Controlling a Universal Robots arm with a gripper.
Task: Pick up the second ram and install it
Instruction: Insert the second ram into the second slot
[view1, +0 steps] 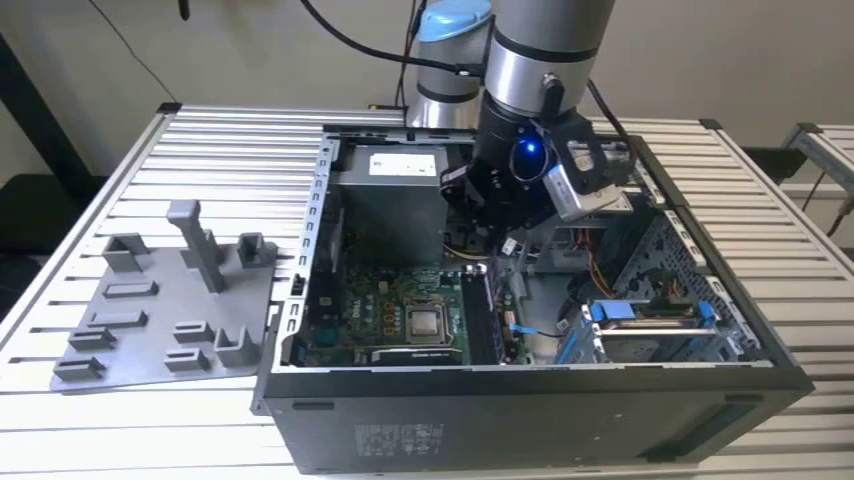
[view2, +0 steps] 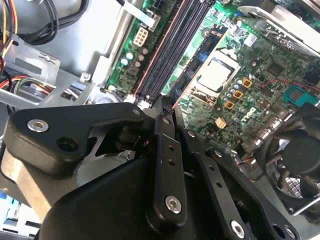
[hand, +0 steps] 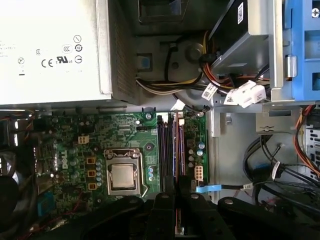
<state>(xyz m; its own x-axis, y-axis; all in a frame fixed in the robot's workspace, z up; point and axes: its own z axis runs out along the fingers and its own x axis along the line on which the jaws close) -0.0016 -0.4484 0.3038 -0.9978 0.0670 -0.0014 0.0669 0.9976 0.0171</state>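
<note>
Reaches down into the open computer case (view1: 534, 410) with the gripper (view1: 505, 240), just above the far end of the long black memory slots (view1: 481, 310). Clamps the fingers (view2: 164, 150) almost together, leaving only a thin slit between the tips. Grips there a narrow strip seen edge-on in the first wrist view, taken for the second ram (hand: 177, 225), in line with the slots (hand: 167, 150) beside the processor socket (hand: 122, 175). Shows most of that stick beyond the black finger links in the second wrist view, so a row of dark chips can be made out. Cannot tell whether its lower edge already sits in a slot or hangs just over it. Hard to say too how many slots are filled: only dark rails and a purplish line along them.

Cuts off the gripper's body at the frame edge in the first wrist view. Blocks the near slot ends with the fingertips in the second wrist view. Leaves the grey holder tray (view1: 147, 320) on the slatted table (view1: 80, 440), outside the case toward the exterior view's left.
</note>
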